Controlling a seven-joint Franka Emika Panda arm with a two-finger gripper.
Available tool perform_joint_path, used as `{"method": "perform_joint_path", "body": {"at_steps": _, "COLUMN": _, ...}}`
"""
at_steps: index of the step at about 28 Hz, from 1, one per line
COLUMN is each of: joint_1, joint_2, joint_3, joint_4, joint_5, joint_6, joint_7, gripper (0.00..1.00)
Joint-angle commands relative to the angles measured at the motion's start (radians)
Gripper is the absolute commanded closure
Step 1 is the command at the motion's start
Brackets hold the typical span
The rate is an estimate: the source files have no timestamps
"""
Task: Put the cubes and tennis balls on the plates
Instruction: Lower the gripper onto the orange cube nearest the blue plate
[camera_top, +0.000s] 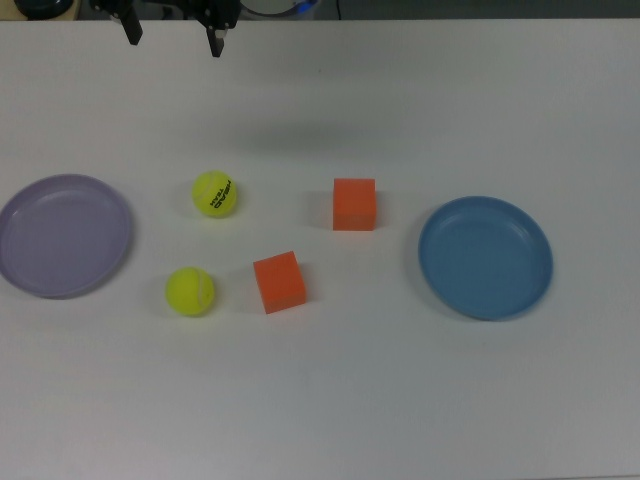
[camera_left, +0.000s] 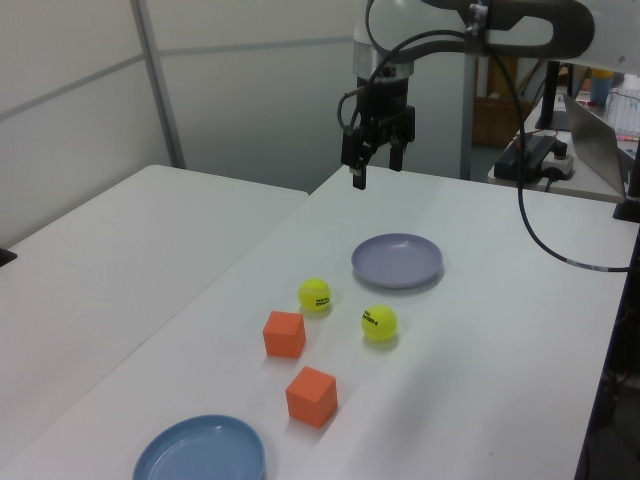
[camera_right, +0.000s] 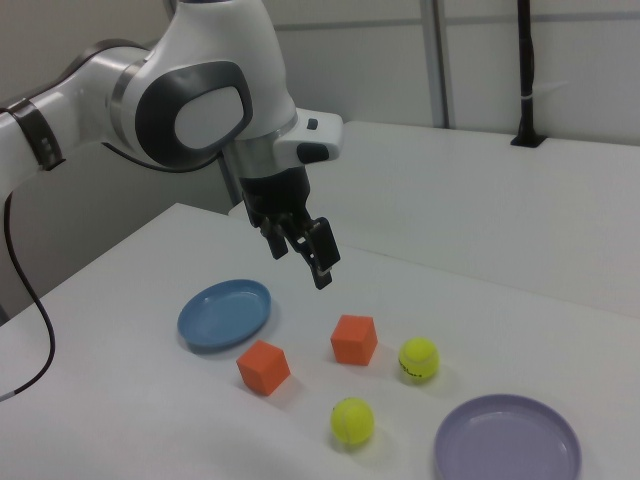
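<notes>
Two orange cubes (camera_top: 354, 204) (camera_top: 279, 281) and two tennis balls, both lettered (camera_top: 215, 193), sit mid-table between an empty lavender plate (camera_top: 64, 235) and blue plate (camera_top: 485, 257).

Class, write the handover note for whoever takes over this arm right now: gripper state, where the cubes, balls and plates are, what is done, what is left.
Gripper: jaws open, empty, raised above the table's far edge in the top view.
Lavender plate and blue plate: both bare.
Two lettered balls: on the table near the lavender plate.
Two cubes: on the table between balls and blue plate.
Done: nothing. Left: all four items.
</notes>
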Motion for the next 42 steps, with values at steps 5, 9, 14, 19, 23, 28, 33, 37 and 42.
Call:
{"method": "perform_joint_path", "body": {"at_steps": 5, "joint_1": -0.009, "joint_2": -0.008, "joint_3": 0.123, "joint_4": -0.088, "joint_5": 0.05, "joint_6": 0.102, "joint_7": 0.02, "gripper": 0.0}}
{"method": "perform_joint_path", "body": {"at_steps": 9, "joint_1": -0.009, "joint_2": -0.007, "joint_3": 0.172, "joint_4": -0.15, "joint_5": 0.055, "joint_6": 0.18, "joint_7": 0.017, "gripper": 0.0}}
{"method": "perform_joint_path", "body": {"at_steps": 14, "joint_1": -0.008, "joint_2": -0.007, "joint_3": 0.221, "joint_4": -0.255, "joint_5": 0.055, "joint_6": 0.304, "joint_7": 0.017, "gripper": 0.0}}
{"method": "perform_joint_path", "body": {"at_steps": 19, "joint_1": -0.008, "joint_2": -0.007, "joint_3": 0.252, "joint_4": -0.361, "joint_5": 0.055, "joint_6": 0.439, "joint_7": 0.017, "gripper": 0.0}}
{"method": "perform_joint_path", "body": {"at_steps": 23, "joint_1": -0.008, "joint_2": -0.004, "joint_3": 0.281, "joint_4": -0.447, "joint_5": 0.055, "joint_6": 0.542, "joint_7": 0.001, "gripper": 0.0}}
{"method": "perform_joint_path", "body": {"at_steps": 28, "joint_1": -0.008, "joint_2": 0.01, "joint_3": 0.295, "joint_4": -0.503, "joint_5": 0.055, "joint_6": 0.607, "joint_7": -0.033, "gripper": 0.0}}
{"method": "perform_joint_path", "body": {"at_steps": 33, "joint_1": -0.008, "joint_2": 0.054, "joint_3": 0.313, "joint_4": -0.521, "joint_5": 0.055, "joint_6": 0.671, "joint_7": -0.033, "gripper": 0.0}}
{"method": "perform_joint_path", "body": {"at_steps": 37, "joint_1": -0.008, "joint_2": 0.082, "joint_3": 0.321, "joint_4": -0.521, "joint_5": 0.055, "joint_6": 0.688, "joint_7": -0.033, "gripper": 0.0}}
{"method": "perform_joint_path", "body": {"at_steps": 42, "joint_1": -0.008, "joint_2": 0.113, "joint_3": 0.338, "joint_4": -0.521, "joint_5": 0.055, "joint_6": 0.696, "joint_7": -0.033, "gripper": 0.0}}
